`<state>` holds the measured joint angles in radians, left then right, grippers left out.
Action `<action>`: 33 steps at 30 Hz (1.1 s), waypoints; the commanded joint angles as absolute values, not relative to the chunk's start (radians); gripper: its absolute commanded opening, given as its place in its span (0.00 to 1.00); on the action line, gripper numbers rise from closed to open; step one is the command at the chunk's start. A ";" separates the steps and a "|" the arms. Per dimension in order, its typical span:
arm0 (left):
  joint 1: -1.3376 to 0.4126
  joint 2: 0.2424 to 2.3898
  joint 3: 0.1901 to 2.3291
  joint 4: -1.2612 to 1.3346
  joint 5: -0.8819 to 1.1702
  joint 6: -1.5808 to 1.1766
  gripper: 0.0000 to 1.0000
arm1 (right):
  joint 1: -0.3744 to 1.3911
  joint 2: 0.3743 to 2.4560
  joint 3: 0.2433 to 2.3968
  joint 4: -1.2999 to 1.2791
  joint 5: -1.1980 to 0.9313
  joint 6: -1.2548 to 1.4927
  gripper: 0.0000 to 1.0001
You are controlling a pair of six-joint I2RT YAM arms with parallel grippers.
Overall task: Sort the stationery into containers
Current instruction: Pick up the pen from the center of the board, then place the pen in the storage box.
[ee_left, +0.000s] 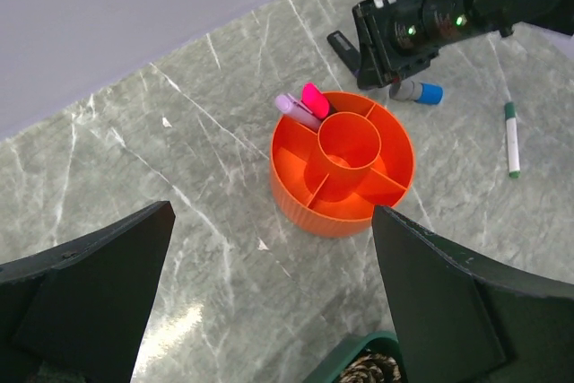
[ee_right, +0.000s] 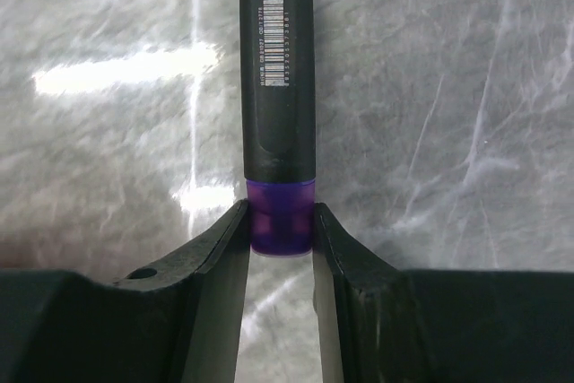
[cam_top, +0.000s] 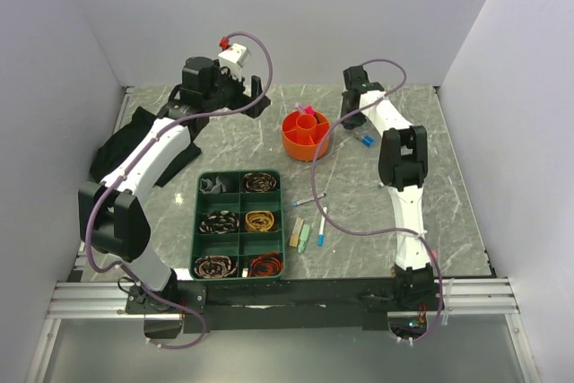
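Observation:
The orange pot [cam_top: 291, 144] stands at the table's far middle; a pink marker [ee_left: 314, 99] and a pale purple marker [ee_left: 294, 107] stand in one section of it [ee_left: 303, 208]. My right gripper [ee_right: 281, 221] is shut on the purple cap of a black marker [ee_right: 276, 69], low over the table just right of the pot [cam_top: 352, 87]. My left gripper [ee_left: 269, 221] is open and empty, raised to the left of the pot [cam_top: 256, 96]. A blue-capped piece [cam_top: 366, 140] lies right of the pot. Two pens [cam_top: 321, 224] and two eraser blocks [cam_top: 301, 234] lie nearer the front.
A green tray [cam_top: 239, 173] of coiled bands in compartments stands front left of centre. A black cloth [cam_top: 126, 132] lies at the far left. A white pen with a green cap [ee_left: 512, 138] shows in the left wrist view. White walls close in the table.

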<state>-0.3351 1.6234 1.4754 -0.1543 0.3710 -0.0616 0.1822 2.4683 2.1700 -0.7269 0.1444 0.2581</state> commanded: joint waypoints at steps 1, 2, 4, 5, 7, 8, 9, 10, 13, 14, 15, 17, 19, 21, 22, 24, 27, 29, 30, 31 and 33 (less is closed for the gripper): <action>-0.337 1.594 1.468 -0.149 0.422 0.053 0.99 | 0.175 2.327 2.213 -0.770 0.068 0.100 0.00; -0.337 1.594 1.471 -0.150 0.417 0.075 0.99 | 0.176 2.313 2.220 -0.779 0.057 0.074 0.00; -0.337 1.598 1.486 -0.147 0.396 0.149 0.99 | 0.178 2.255 2.201 -0.775 0.032 0.007 0.00; -0.334 1.601 1.494 -0.138 0.385 0.175 0.99 | 0.178 2.228 2.182 -0.764 0.031 -0.038 0.00; -0.322 1.623 1.525 -0.118 0.362 0.206 1.00 | 0.187 2.136 2.102 -0.709 0.025 -0.119 0.00; -0.313 1.638 1.549 -0.124 0.364 0.189 1.00 | 0.193 2.105 2.073 -0.689 0.020 -0.148 0.00; -0.304 1.658 1.627 -0.144 0.364 0.120 0.99 | 0.199 2.044 2.012 -0.646 0.020 -0.175 0.00; -0.284 1.711 1.678 -0.172 0.400 0.089 0.99 | 0.207 2.011 1.979 -0.626 0.012 -0.230 0.00; -0.241 1.846 1.908 -0.348 0.661 0.012 0.99 | 0.227 1.899 1.859 -0.555 0.006 -0.332 0.00; -0.232 1.877 1.995 -0.417 0.740 0.011 1.00 | 0.232 1.873 1.833 -0.545 0.002 -0.356 0.00; -0.224 1.903 2.023 -0.429 0.805 0.000 1.00 | 0.235 1.827 1.778 -0.520 -0.014 -0.377 0.00; -0.209 1.950 2.052 -0.419 0.949 -0.063 0.99 | 0.239 1.778 1.718 -0.497 -0.040 -0.458 0.00; -0.206 1.974 2.059 -0.384 1.008 -0.075 1.00 | 0.244 1.700 1.623 -0.456 -0.086 -0.561 0.00; -0.206 2.003 2.097 -0.405 1.041 -0.016 0.99 | 0.261 1.620 1.516 -0.401 -0.100 -0.650 0.00; -0.204 2.020 2.121 -0.425 1.051 0.027 1.00 | 0.268 1.593 1.478 -0.379 -0.109 -0.752 0.00; -0.199 2.075 2.207 -0.466 1.104 0.055 0.99 | 0.294 1.521 1.375 -0.319 -0.106 -0.852 0.00; -0.176 2.112 2.226 -0.390 1.260 -0.142 0.99 | 0.324 1.442 1.272 -0.270 -0.130 -1.070 0.00; -0.170 2.108 2.102 -0.057 1.331 -0.493 1.00 | 0.334 1.399 1.218 -0.244 -0.159 -1.135 0.00; -0.172 2.111 2.056 0.121 1.389 -0.632 0.99 | 0.344 1.385 1.204 -0.229 -0.172 -1.196 0.00; -0.181 2.118 2.021 0.372 1.408 -0.764 0.99 | 0.347 1.373 1.191 -0.219 -0.189 -1.225 0.00; -0.204 2.140 1.979 0.405 1.430 -0.888 0.99 | 0.350 1.329 1.160 -0.207 -0.291 -1.319 0.00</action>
<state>-0.1829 2.1201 2.0586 -0.0498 1.2461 -0.4232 0.3386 1.4288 1.1900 -0.3336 -0.1509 -1.0557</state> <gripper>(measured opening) 0.995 0.374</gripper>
